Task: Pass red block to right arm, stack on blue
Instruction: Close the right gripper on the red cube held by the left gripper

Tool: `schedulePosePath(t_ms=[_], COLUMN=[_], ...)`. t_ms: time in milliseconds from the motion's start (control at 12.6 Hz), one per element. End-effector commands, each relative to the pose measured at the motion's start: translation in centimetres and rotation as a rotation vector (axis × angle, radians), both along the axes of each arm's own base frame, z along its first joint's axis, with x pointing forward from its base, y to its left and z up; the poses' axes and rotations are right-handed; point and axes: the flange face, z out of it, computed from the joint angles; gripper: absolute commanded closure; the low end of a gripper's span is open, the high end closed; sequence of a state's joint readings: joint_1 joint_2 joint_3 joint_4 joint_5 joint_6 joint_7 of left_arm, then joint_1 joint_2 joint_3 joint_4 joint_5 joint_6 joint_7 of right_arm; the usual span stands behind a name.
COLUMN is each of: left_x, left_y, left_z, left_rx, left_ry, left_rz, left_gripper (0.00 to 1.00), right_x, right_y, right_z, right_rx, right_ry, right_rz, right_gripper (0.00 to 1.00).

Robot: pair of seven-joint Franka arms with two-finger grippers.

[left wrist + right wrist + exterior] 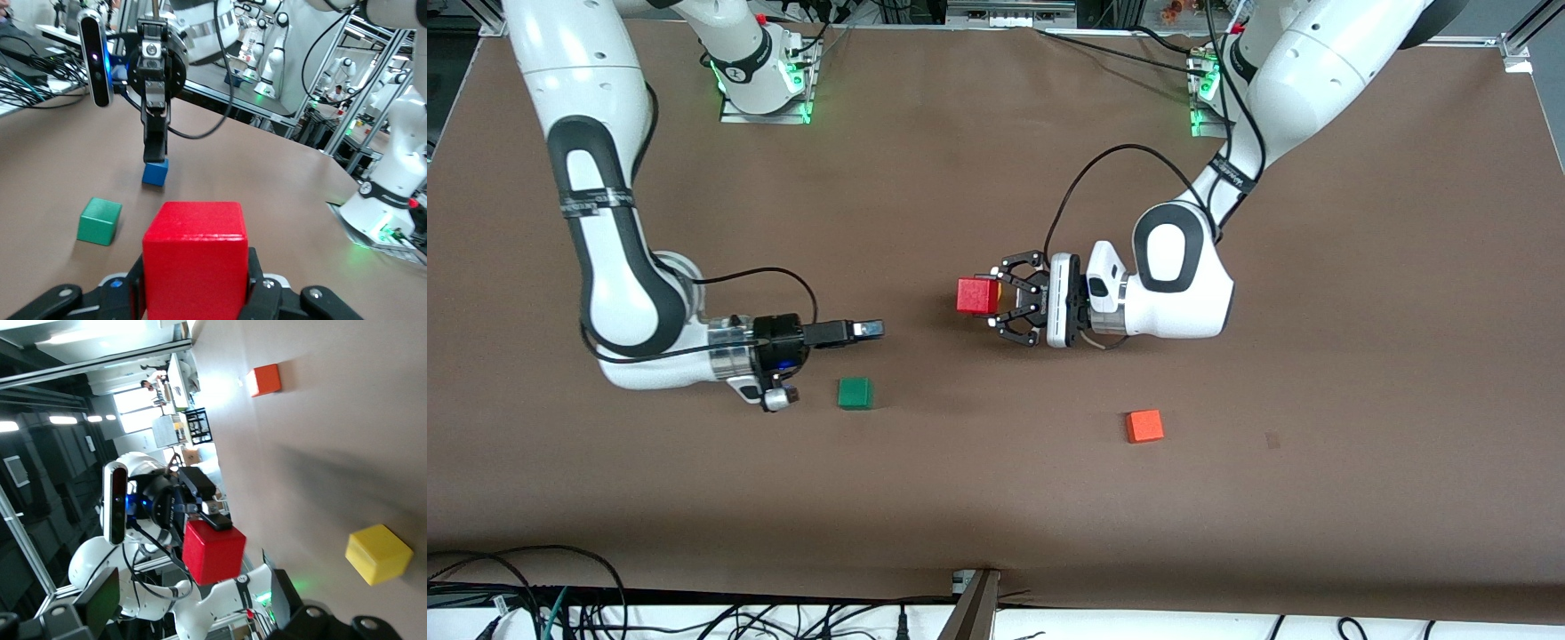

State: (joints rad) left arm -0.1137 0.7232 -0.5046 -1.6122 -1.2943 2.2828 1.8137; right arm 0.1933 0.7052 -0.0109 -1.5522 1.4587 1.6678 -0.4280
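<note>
Front view shows the left gripper [996, 307] held level over the middle of the brown table [996, 498], its black linkage fingers pinching the red block [977, 296] clear of the surface. The block points toward the right arm's end of the table.

The right gripper [869, 330] is also level, over the table nearer the right arm's end, and aims back at the red block with a clear gap between them. Its slim black fingers stand spread as wide as they go, with nothing between them.

A green cube [855, 393] lies on the table just nearer the front camera than the right gripper. An orange-red cube [1144, 426] lies toward the left arm's end, nearer the camera than the left gripper and well apart from the green one.

Left wrist view puts the red block [195, 257] large between the left fingers, the green cube [99, 221] on the table, and the blue cube [155, 173] resting on the table under the right arm's wrist, which hides it from the front camera.

Right wrist view shows the red block [212, 551] in the left gripper's grasp, the orange-red cube [265, 380], and a yellow cube [377, 553] on the table.
</note>
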Motion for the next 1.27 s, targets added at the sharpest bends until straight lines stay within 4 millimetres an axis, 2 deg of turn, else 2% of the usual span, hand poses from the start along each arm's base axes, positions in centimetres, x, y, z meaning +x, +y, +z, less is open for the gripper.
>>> schedulePosePath(t_ms=[0, 238, 396, 634, 952, 1110, 1189], left_x=[0.4, 0.5, 0.9, 1.6, 1.3, 1.7, 1.3], left_y=[-0.8, -1.7, -2.2, -3.3, -3.9, -3.9, -4.6], left_z=[-0.4, -1.3, -1.1, -2.6, -2.4, -1.9, -1.9], left_rx=[-0.05, -0.109, -0.124, -0.162, -0.179, -0.182, -0.184], left_ry=[-0.051, -0.092, -0.144, -0.185, -0.189, -0.192, -0.187], left_rz=[0.058, 0.098, 0.112, 0.127, 0.139, 0.145, 0.136], left_gripper=[1.0, 1.0, 1.0, 1.0, 1.0, 1.0, 1.0], right_x=[-1.3, -3.2, -4.6, -5.6, -6.3, -6.2, -6.1], right_y=[1.4, 2.1, 3.3, 4.9, 6.2, 6.2, 6.2], right_z=[-1.2, -3.6, -5.0, -5.2, -5.4, -5.5, -5.4], right_rx=[0.062, 0.111, 0.15, 0.177, 0.175, 0.162, 0.163], right_ry=[0.008, 0.026, 0.039, 0.054, 0.041, 0.035, 0.03], right_rz=[-0.049, -0.089, -0.12, -0.135, -0.121, -0.131, -0.131], right_gripper=[0.0, 0.0, 0.0, 0.0, 0.0, 0.0, 0.1])
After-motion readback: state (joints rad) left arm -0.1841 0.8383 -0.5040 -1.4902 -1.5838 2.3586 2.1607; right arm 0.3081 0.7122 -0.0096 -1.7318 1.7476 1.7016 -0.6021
